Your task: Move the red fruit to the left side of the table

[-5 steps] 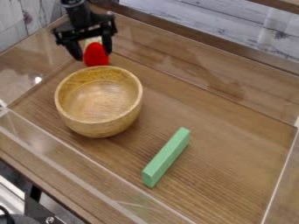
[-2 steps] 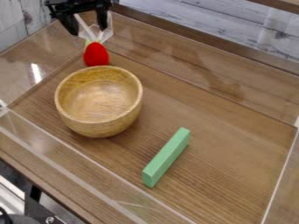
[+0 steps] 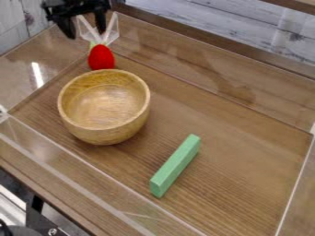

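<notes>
Small red strawberry-like toy fruit [image 3: 101,58], released beside the round light wooden bowl [image 3: 103,107] at its far side, black gripper [image 3: 84,30] spread wide beyond; placement appears complete, only retreat remaining.

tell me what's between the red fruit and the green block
The wooden bowl partly intrudes, with bare tabletop beyond it, between the red fruit and green block, in the camera view.

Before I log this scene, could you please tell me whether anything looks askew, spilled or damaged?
Nothing stands out: the red fruit and the wooden bowl look intact, and no spill shows. The green block lies at a slant, which hardly seems odd.
</notes>
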`<act>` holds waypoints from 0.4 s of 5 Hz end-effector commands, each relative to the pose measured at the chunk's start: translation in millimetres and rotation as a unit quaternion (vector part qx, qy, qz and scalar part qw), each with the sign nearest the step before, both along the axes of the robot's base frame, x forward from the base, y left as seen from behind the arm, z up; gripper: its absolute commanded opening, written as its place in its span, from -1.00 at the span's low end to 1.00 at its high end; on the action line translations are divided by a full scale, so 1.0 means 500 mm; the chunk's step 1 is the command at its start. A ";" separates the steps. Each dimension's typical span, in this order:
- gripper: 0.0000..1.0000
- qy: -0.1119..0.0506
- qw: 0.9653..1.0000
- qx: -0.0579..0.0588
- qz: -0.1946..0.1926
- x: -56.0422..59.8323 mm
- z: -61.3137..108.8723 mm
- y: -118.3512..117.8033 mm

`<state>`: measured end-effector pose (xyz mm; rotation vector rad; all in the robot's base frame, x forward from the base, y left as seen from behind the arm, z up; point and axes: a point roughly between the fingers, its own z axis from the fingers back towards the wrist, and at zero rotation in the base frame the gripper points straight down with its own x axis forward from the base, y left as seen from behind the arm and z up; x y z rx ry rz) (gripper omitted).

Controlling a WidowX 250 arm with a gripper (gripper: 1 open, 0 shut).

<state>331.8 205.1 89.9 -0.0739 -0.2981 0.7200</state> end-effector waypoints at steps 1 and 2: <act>1.00 -0.023 0.999 0.022 0.010 0.003 0.035 -0.014; 1.00 -0.024 0.999 0.021 0.027 0.001 0.035 -0.031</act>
